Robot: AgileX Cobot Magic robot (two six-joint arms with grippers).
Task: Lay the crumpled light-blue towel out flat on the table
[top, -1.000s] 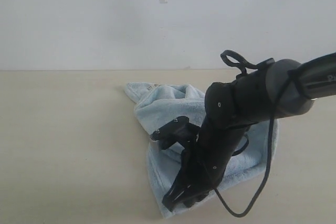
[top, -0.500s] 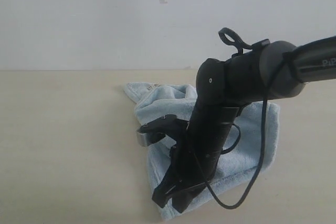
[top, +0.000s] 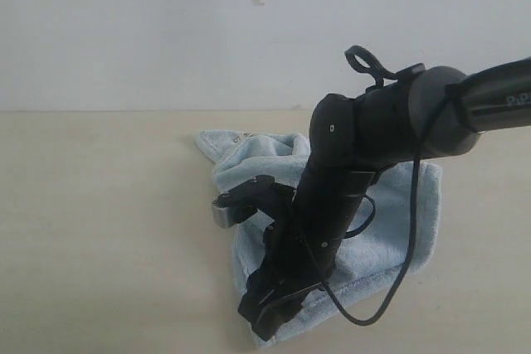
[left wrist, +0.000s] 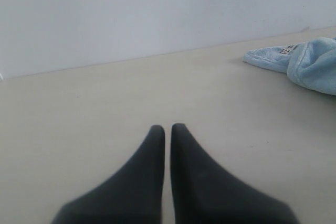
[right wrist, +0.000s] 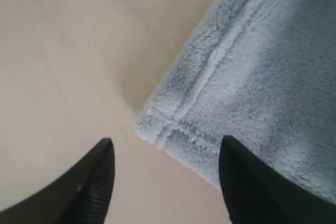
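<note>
Right jaws spread wide over the towel point(right wrist: 252, 77) corner; left jaws pinched together, empty.
Looks soft, light and floppy: best pinched at that hemmed corner.

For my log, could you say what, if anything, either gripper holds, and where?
Nothing: the right gripper is open over a hemmed corner of the fluffy pale-blue towel; the left gripper is shut, empty.

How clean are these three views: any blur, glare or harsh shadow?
Exterior view: soft, even light, no glare; the towel reads clearly, the black right arm shows little detail. Left wrist view: the left fingers are soft-edged near the lens; the table is evenly lit. Right wrist view: towel pile crisp, the right fingers dark and blurred.
</note>
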